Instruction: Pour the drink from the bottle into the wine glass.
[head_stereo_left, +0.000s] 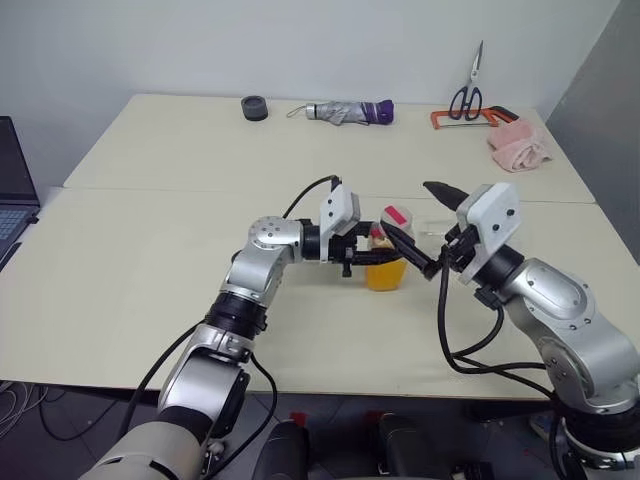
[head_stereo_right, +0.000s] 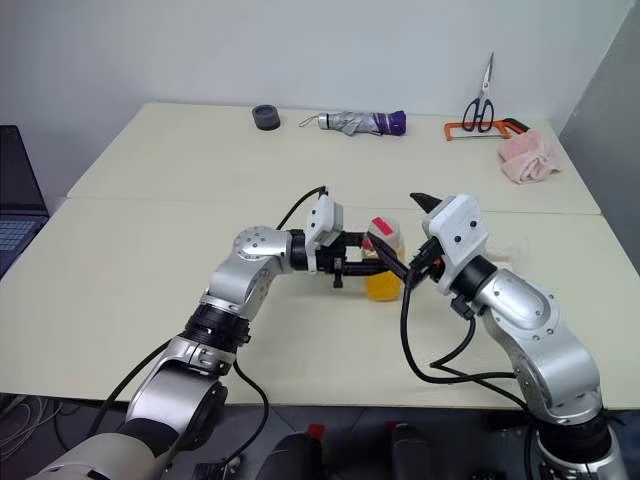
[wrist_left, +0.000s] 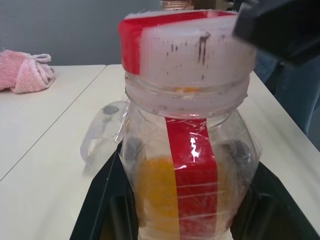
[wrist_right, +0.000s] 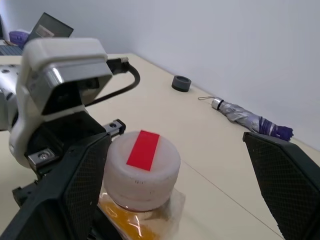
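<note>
From the head cameras, the bottle (head_stereo_left: 386, 258) stands upright on the near table (head_stereo_left: 130, 270), lifted little if at all, and everything else is best placed from it. The left gripper (head_stereo_left: 362, 255) comes in level from the bottle's left and pinches its body, fingers pressed against the sides. The drink (head_stereo_left: 385, 273) fills only the lower part. The right gripper (head_stereo_left: 438, 228) sits just right of the bottle with its fingers spread wide, one reaching past the cap (head_stereo_left: 395, 215) and one low beside it. The wine glass (head_stereo_left: 432, 222) lies on its side just behind and to the right of the bottle, so it needs standing up before any pouring.

The left wrist view shows the cap still seated on the neck, the red label strip (wrist_left: 191, 185) facing the camera, and the toppled glass beyond the bottle. The grip looks square and low, which should resist twisting.

The right wrist view looks down on the cap, one finger (wrist_right: 82, 185) touching or nearly touching its side, the other finger (wrist_right: 290, 180) well apart.

The step in hand appears to be uncapping. To do it well, centre the cap between the spread fingers, close firmly on its rim, then twist while the left hand holds steady and upright so nothing spills.
</note>
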